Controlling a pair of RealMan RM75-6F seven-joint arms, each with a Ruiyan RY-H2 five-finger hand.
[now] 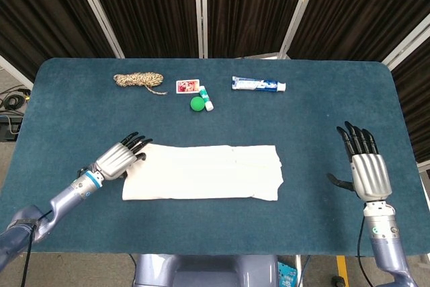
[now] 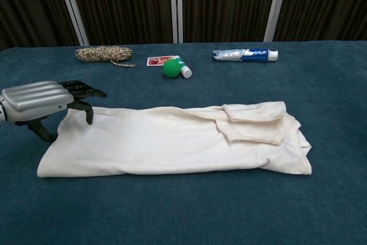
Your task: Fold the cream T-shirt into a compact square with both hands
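Observation:
The cream T-shirt [image 1: 205,172] [image 2: 172,140] lies folded into a long flat strip across the near middle of the table, with its sleeves tucked on top at the right end. My left hand [image 1: 119,158] [image 2: 43,103] hovers at the strip's far left corner, fingers spread over the edge and thumb hanging beside the cloth, gripping nothing that I can see. My right hand [image 1: 365,165] is flat and open with fingers apart, well to the right of the shirt; the chest view does not show it.
Along the far side of the blue table [image 1: 322,112] lie a coil of rope [image 1: 138,80], a small red card [image 1: 187,86], a green ball [image 1: 197,103] beside a small white tube [image 1: 207,101], and a toothpaste tube [image 1: 259,85].

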